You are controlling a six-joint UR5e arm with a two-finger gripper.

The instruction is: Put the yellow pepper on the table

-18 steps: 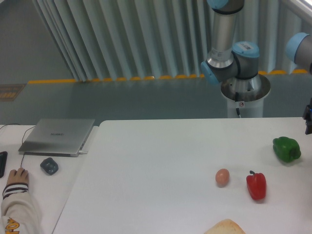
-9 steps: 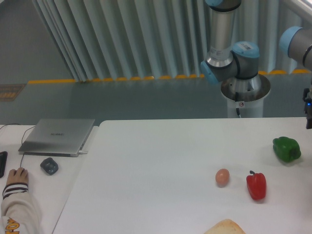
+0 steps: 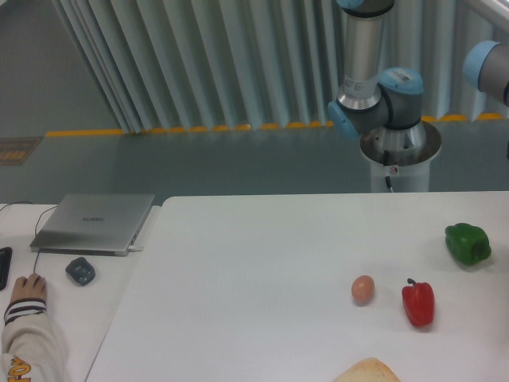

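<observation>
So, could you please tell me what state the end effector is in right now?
End effector: out of view past the right edge of the frame, so its state cannot be told.

The light is soft and even, a bit cool. My table [image 3: 262, 263] looks bright without glare. Shadows under the red pepper [image 3: 418, 303] are faint. The picture is slightly soft everywhere.

White table [image 3: 262, 263], egg [image 3: 363, 288], red pepper [image 3: 418, 302], green pepper [image 3: 468, 243], possibly bread [image 3: 367, 372] at the bottom edge
</observation>
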